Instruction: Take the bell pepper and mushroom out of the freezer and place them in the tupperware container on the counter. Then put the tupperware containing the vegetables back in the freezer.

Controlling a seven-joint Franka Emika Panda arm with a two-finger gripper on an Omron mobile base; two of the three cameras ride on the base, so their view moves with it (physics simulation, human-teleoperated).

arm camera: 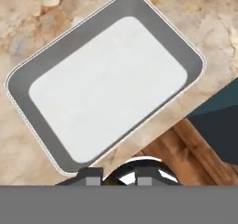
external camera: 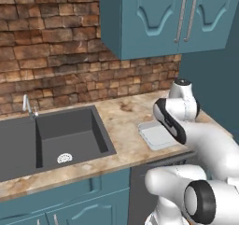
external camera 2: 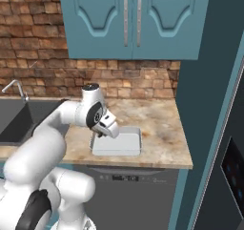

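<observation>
The tupperware container (external camera: 154,136) (external camera 2: 124,143) (arm camera: 107,83) lies near the front edge of the counter (external camera: 121,121) (external camera 2: 159,121) (arm camera: 28,23), and nothing is inside it. My gripper (external camera 2: 101,135) (arm camera: 120,176) hangs just above the tray's left front rim, pointing down. A small rounded thing with a pale edge, which is part of my own body, shows beyond the narrow-set fingertips. The bell pepper is out of view. The freezer (external camera 2: 207,90) rises dark right of the counter.
A dark sink (external camera: 70,135) with a faucet (external camera: 28,106) lies left of the tray. Teal upper cabinets (external camera: 158,18) hang over the counter, with a brick wall behind. A dishwasher (external camera 2: 133,191) sits under the tray. Wooden floor (arm camera: 186,148) shows past the counter's edge.
</observation>
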